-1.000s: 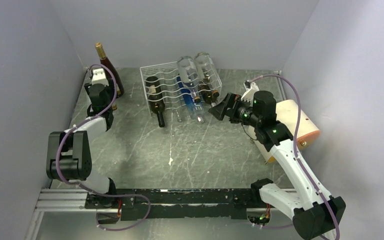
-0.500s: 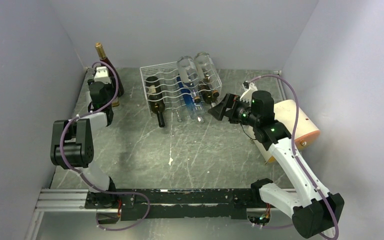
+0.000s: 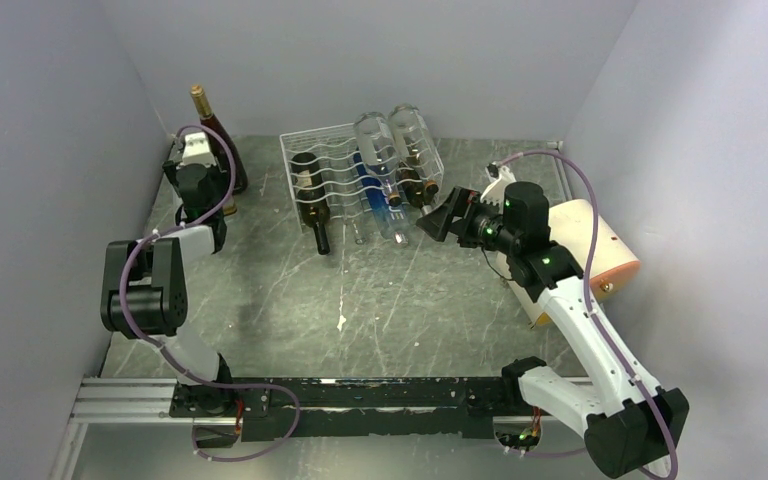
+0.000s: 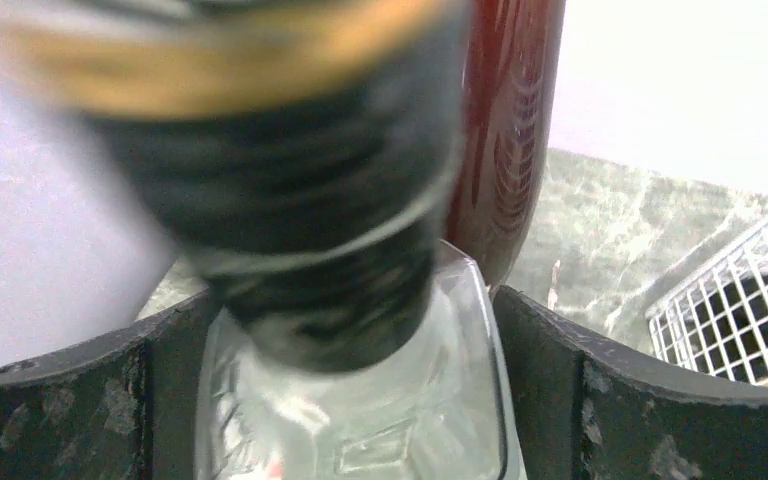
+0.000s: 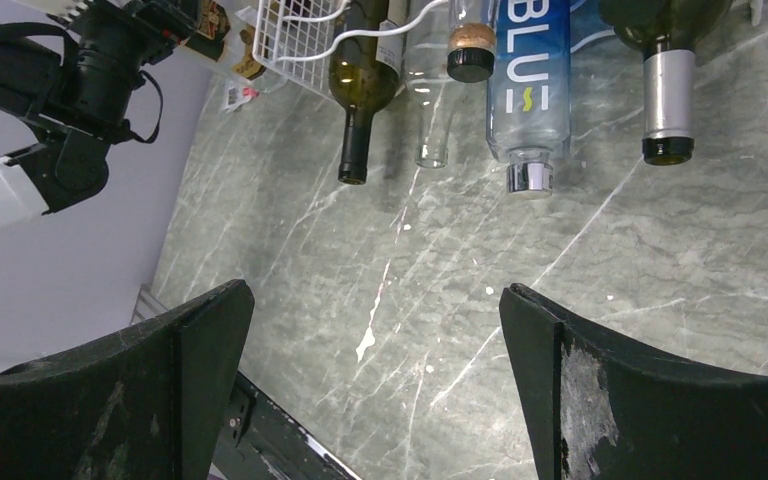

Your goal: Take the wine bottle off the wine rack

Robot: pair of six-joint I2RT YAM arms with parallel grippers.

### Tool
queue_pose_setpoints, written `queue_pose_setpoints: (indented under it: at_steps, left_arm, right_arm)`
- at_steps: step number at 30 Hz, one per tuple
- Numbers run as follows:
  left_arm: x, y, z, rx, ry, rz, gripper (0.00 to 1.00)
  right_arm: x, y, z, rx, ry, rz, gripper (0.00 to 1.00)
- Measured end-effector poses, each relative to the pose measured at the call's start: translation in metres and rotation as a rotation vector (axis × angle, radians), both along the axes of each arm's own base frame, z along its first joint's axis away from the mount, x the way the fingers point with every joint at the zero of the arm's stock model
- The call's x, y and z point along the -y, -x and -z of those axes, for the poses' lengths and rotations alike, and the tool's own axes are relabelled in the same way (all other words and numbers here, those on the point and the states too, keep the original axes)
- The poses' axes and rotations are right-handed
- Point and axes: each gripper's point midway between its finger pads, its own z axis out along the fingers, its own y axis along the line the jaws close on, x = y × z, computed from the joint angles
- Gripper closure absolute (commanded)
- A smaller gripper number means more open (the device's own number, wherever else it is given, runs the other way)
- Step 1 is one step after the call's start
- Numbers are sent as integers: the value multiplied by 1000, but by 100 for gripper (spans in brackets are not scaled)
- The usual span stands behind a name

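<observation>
The white wire wine rack [image 3: 332, 165] stands at the back middle, with several bottles lying in it. A dark green bottle [image 3: 312, 205] and a clear bottle with a blue label [image 3: 375, 190] poke out in front. The right wrist view shows the rack [image 5: 300, 30], the green bottle [image 5: 360, 90] and the blue-labelled bottle [image 5: 530, 80]. My left gripper [image 3: 198, 165] is at the back left, open around a clear glass bottle [image 4: 360, 420] with a dark cap, beside an upright dark red bottle [image 3: 222, 140]. My right gripper [image 3: 440, 218] is open and empty, right of the rack's front.
A cream-and-orange cylinder [image 3: 600, 250] lies at the right behind my right arm. The side walls stand close at left and right. In the left wrist view the red bottle [image 4: 510, 130] stands just behind the clear bottle, with the rack's corner [image 4: 750, 300] at the right.
My left arm has raised its elbow and pushed the gripper a little further back toward the red bottle. The right arm has hardly moved.
</observation>
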Motion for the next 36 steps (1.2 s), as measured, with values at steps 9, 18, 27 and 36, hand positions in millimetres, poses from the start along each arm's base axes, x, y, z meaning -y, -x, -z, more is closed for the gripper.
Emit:
queue_pose_setpoints:
  at_steps: [9, 18, 27, 36]
  left_arm:
    - [-6, 14, -55, 111, 39, -74, 1]
    - [4, 63, -114, 148, 257, -173, 1]
    - [32, 111, -205, 304, 303, -3, 3]
    - [127, 127, -229, 296, 210, 394, 5]
  right_arm:
    - [1, 5, -3, 7, -1, -2, 0]
    - [11, 0, 1, 11, 71, 25, 0]
    - [13, -15, 20, -25, 142, 30, 0]
    - [-11, -48, 31, -60, 134, 10, 0]
